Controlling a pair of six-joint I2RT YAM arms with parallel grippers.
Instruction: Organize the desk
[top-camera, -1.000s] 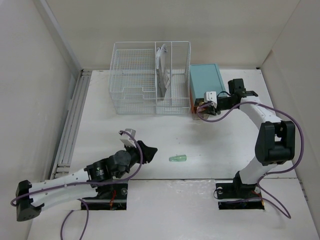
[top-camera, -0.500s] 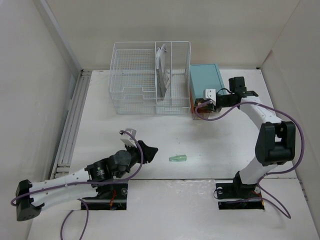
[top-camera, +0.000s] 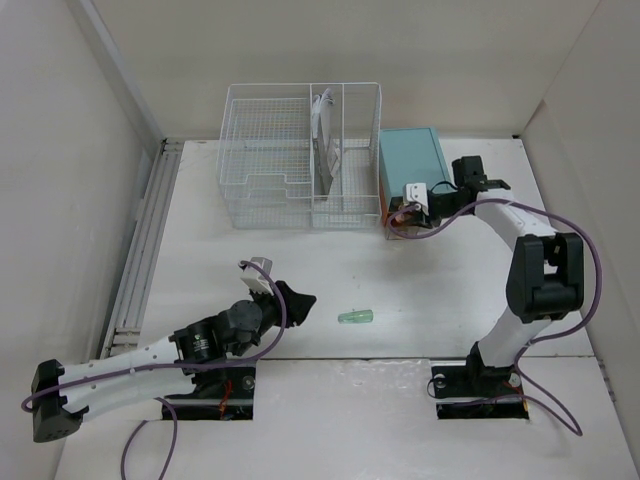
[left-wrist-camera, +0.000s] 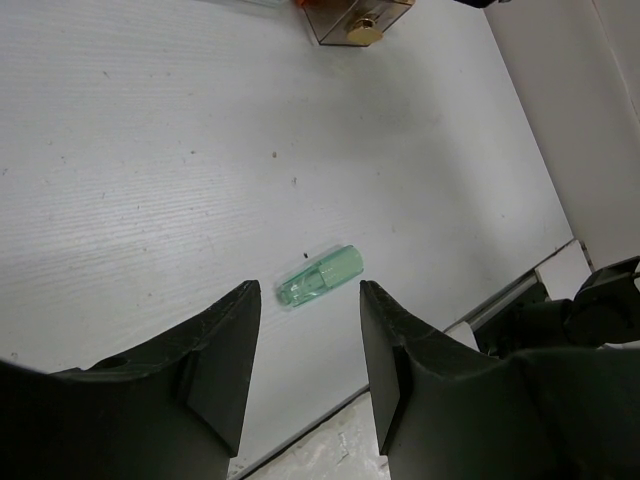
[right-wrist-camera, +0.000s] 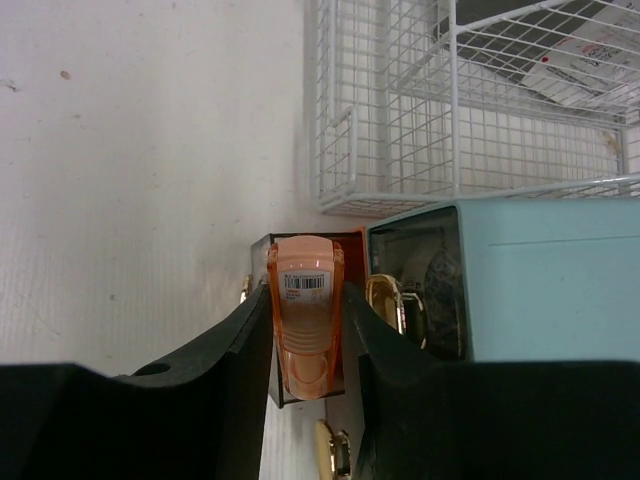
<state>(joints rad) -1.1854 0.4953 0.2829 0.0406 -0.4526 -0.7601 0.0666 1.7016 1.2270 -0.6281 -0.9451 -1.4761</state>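
- The right gripper (right-wrist-camera: 305, 300) is clamping an orange item (right-wrist-camera: 303, 350) by its sides, over the open drawer (right-wrist-camera: 300, 238) at the front of the teal cabinet (right-wrist-camera: 550, 270); I cannot tell whether the item is touching the drawer's floor.
- The left gripper (left-wrist-camera: 306, 310) is hanging low over the desk (top-camera: 450, 290), fingers spread with nothing between them.
- A green tube (top-camera: 355, 317) is lying on the desk just beyond those fingers.
- The desk is lying under both arms, with the basket (top-camera: 290, 150) standing at its far side, just left of the cabinet.

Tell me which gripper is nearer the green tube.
Left. The left gripper, open, hovers just beside the green tube; the right gripper grips an orange item at the far teal cabinet.
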